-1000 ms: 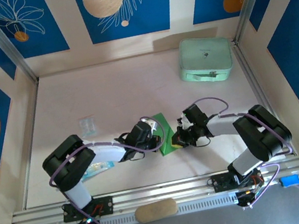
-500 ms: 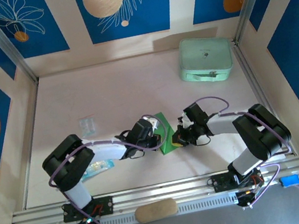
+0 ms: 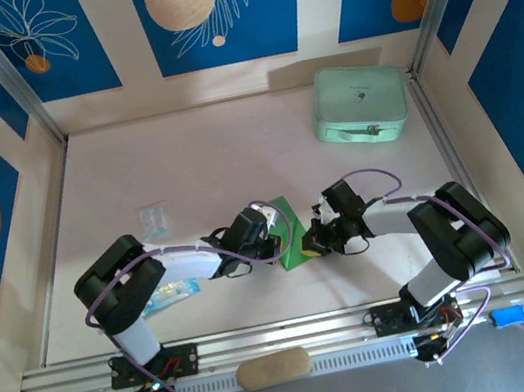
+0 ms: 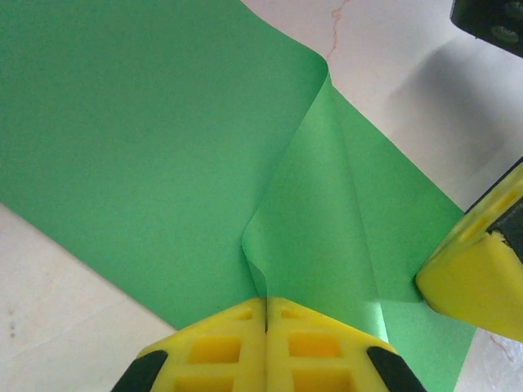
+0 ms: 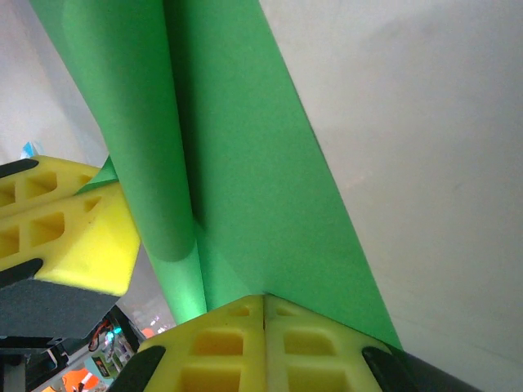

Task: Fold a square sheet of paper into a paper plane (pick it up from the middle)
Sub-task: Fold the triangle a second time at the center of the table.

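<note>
The square sheet of paper (image 3: pixel 291 231), bright green, lies on the table between my two arms near the front middle. My left gripper (image 3: pixel 278 244) is shut on its left edge, and in the left wrist view the sheet (image 4: pixel 122 122) curls into a loose fold just ahead of the pinching gripper (image 4: pixel 266 304). My right gripper (image 3: pixel 312 241) is shut on the opposite edge; in the right wrist view the sheet (image 5: pixel 253 163) extends from the gripper (image 5: pixel 264 300) with a rolled flap on its left. No paper plane shape is in view.
A pale mint-green case (image 3: pixel 359 103) stands at the back right. A small clear packet (image 3: pixel 152 218) lies left of centre, and another packet (image 3: pixel 173 293) sits under my left arm. Aluminium rails and blue patterned walls bound the table.
Both grippers have crept slightly closer together with the sheet between them. Both grips are unchanged.
</note>
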`<action>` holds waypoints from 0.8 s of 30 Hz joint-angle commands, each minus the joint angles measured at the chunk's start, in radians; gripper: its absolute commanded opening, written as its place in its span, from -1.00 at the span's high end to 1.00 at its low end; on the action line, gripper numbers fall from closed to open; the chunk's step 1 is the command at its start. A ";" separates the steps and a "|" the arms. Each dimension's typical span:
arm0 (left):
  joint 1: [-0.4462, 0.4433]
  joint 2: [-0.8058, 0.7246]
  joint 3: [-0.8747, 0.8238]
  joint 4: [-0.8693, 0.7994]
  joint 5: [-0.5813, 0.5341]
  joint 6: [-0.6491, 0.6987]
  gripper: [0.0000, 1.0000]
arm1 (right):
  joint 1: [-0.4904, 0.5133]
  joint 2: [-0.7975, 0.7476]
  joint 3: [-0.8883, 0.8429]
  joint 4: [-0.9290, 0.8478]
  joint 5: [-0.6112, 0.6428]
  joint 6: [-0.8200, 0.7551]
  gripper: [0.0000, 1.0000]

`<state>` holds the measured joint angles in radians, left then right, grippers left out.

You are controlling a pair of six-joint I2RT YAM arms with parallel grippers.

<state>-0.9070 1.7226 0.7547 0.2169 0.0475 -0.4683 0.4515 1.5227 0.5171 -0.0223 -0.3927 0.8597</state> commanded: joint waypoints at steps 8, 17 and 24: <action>0.021 0.000 0.008 0.063 0.018 0.025 0.91 | -0.008 0.027 -0.009 -0.053 0.027 -0.013 1.00; 0.037 0.008 0.009 0.055 0.030 0.020 0.91 | -0.011 0.027 -0.010 -0.050 0.029 -0.013 1.00; 0.043 0.020 0.007 0.084 0.049 0.017 0.90 | -0.010 0.028 -0.010 -0.049 0.028 -0.013 1.00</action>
<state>-0.8780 1.7252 0.7547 0.2634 0.0753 -0.4618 0.4465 1.5246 0.5175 -0.0200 -0.3958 0.8597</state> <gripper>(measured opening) 0.049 0.042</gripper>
